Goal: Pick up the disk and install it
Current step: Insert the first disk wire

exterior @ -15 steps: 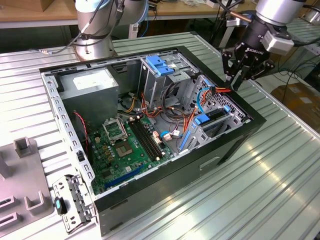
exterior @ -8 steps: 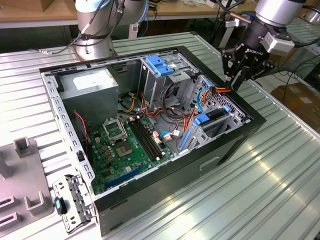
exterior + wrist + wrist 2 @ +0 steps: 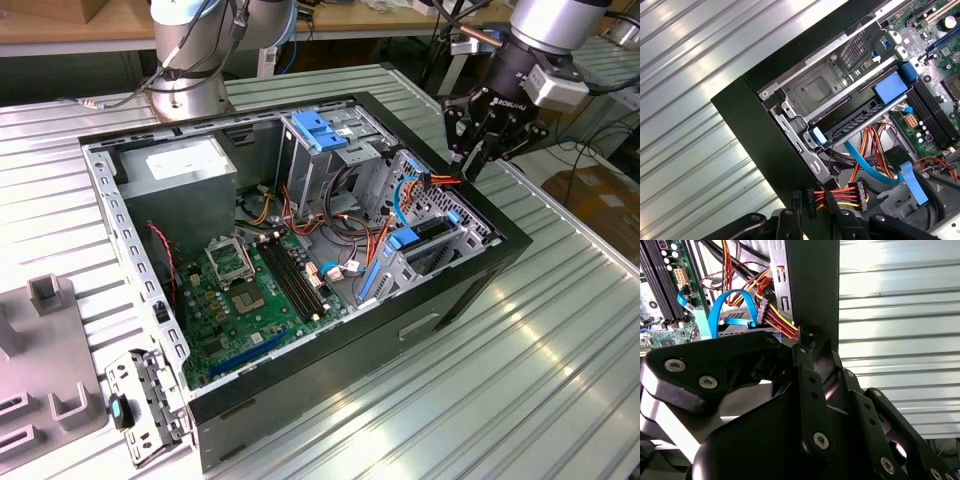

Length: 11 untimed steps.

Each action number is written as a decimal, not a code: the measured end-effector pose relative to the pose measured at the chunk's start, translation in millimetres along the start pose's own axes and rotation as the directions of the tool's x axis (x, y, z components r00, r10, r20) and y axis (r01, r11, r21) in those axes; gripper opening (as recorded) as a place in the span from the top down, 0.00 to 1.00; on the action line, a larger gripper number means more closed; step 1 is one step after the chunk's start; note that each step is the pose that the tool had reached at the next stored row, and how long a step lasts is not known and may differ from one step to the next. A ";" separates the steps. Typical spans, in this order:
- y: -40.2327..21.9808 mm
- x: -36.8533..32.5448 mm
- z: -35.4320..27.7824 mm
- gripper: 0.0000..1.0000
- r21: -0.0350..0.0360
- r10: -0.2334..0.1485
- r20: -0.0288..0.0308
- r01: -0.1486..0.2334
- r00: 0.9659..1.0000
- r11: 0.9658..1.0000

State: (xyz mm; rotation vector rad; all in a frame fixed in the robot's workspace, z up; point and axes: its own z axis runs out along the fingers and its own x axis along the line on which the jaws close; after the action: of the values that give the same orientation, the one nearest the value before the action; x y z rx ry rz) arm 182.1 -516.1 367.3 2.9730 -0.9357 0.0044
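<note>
**One hand above the case edge, disk in its cage**

Hovering: the hand (image 3: pixel 472 168) over the open computer case (image 3: pixel 470 285), at the middle of the edge toward the exterior view's right, fingertips down at the rim. Partly open. Below, in the first wrist view, seated level in a bay of the grey drive cage (image 3: pixel 820 90): the disk (image 3: pixel 860 116), dark side showing, with a blue rail tab (image 3: pixel 816 136) at each end. Just beside the cage, a blue data cable (image 3: pixel 862 157) and a bundle of red, yellow and black power wires (image 3: pixel 840 192). Further inside, the green motherboard (image 3: pixel 250 290). Beneath everything, the ribbed metal surface (image 3: pixel 560 350).
</note>
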 end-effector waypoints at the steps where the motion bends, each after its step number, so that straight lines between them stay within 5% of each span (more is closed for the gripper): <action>1: 0.0 0.0 0.0 0.69 0.000 0.000 0.000 0.000 1.000 1.000; 4: 0.5 0.3 2.1 0.70 0.000 0.000 0.000 0.000 1.000 1.000; 5: 0.6 0.4 -2.5 0.83 0.000 0.000 0.000 0.000 1.000 1.000; 6: 0.8 0.4 -10.1 0.83 0.000 0.000 0.000 0.000 1.000 1.000; 8: 8.1 -10.0 -10.1 0.83 0.000 0.001 0.000 -0.001 1.000 1.000; 11: 9.1 -11.3 -9.9 0.83 0.000 0.013 0.000 -0.013 1.000 1.000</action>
State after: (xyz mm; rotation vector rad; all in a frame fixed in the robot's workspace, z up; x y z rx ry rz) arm 167.7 -516.8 377.3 2.9668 -0.9550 0.0043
